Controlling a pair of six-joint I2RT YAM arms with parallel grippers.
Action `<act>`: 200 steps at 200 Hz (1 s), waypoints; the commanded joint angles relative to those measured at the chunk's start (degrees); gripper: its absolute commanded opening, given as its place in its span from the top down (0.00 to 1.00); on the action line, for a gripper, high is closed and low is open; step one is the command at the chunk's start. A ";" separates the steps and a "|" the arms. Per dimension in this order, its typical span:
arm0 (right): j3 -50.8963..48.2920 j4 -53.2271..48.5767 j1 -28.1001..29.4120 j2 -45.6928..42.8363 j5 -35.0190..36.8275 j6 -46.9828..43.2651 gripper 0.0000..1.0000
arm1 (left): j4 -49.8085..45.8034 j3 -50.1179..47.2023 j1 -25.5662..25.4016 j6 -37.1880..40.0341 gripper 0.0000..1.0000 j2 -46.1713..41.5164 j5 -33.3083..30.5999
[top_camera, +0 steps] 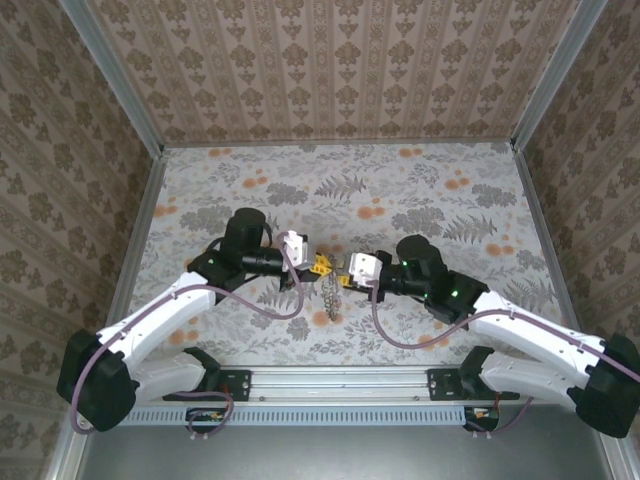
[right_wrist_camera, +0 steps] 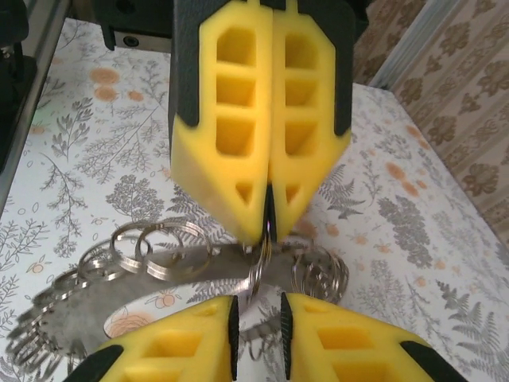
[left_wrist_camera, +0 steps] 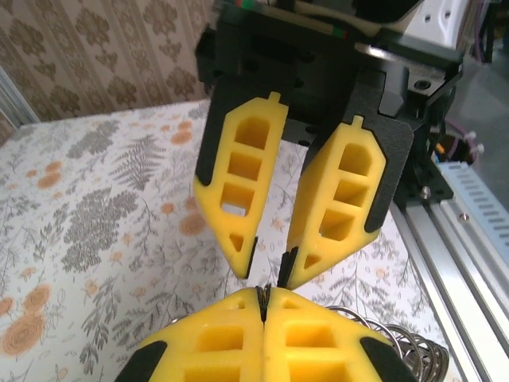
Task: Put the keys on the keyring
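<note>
My two grippers meet tip to tip over the middle of the floral table. The left gripper point(top_camera: 321, 264) point(right_wrist_camera: 266, 229) is shut, and its yellow fingertips pinch the top of a silver split keyring point(right_wrist_camera: 258, 267) that hangs edge-on below them. More linked silver rings point(right_wrist_camera: 151, 247) point(top_camera: 328, 300) trail from it, blurred, down towards the table. The right gripper point(top_camera: 343, 272) point(right_wrist_camera: 258, 310) stands open with a narrow gap, right beside the pinched ring. From the left wrist view, the left gripper point(left_wrist_camera: 263, 293) is pressed shut and the right gripper point(left_wrist_camera: 269, 269) is slightly parted. I cannot make out the keys.
The floral tablecloth point(top_camera: 400, 190) covers the table, with patterned walls on three sides. An aluminium rail point(top_camera: 340, 385) point(left_wrist_camera: 469, 231) holding the arm bases runs along the near edge. A chain of linked rings point(right_wrist_camera: 318, 274) point(left_wrist_camera: 406, 346) hangs just below the grippers.
</note>
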 commanded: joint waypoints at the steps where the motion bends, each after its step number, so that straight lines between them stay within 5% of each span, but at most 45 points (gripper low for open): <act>1: -2.92 6.28 -1.06 -2.36 -4.01 1.79 0.74 | 10.95 -0.83 1.08 -6.20 1.00 -0.76 8.14; 108: -3.62 12.18 -2.41 -4.38 -5.28 3.00 0.70 | 13.25 -0.03 1.22 -7.67 1.00 1.45 12.38; 200: -2.04 9.70 -1.88 0.38 -8.69 1.04 1.00 | 21.33 -0.65 0.96 -16.44 1.00 1.75 7.97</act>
